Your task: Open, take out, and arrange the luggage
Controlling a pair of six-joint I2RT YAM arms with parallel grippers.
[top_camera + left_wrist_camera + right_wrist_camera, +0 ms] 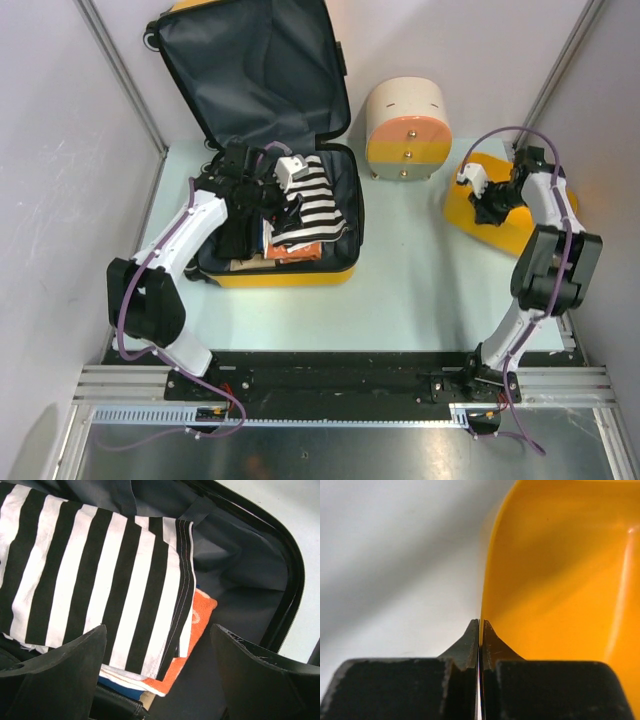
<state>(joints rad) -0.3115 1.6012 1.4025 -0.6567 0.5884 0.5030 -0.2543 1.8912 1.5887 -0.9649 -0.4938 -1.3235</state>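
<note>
The luggage (pixel 290 278), a yellow hard-shell suitcase, lies open at the back left with its dark-lined lid (pixel 250 70) propped up. Inside are a black-and-white striped cloth (pixel 318 195) on top of an orange cloth (pixel 297 254) and other folded items. My left gripper (pixel 283 212) hovers open over them; in the left wrist view (pixel 157 630) its jaws straddle the corner of the striped cloth (pixel 100 580) and the orange cloth (pixel 202 615) without touching. My right gripper (pixel 488 208) is shut at the rim of the yellow basket (pixel 500 235), whose edge runs between its fingertips (pixel 480 622).
A cream-and-pink round drum-shaped box (pixel 405 130) stands on the table between the suitcase and the basket (pixel 560 580). Grey walls and metal posts close in both sides. The suitcase's zipper rim (pixel 295 575) lies right of the left gripper.
</note>
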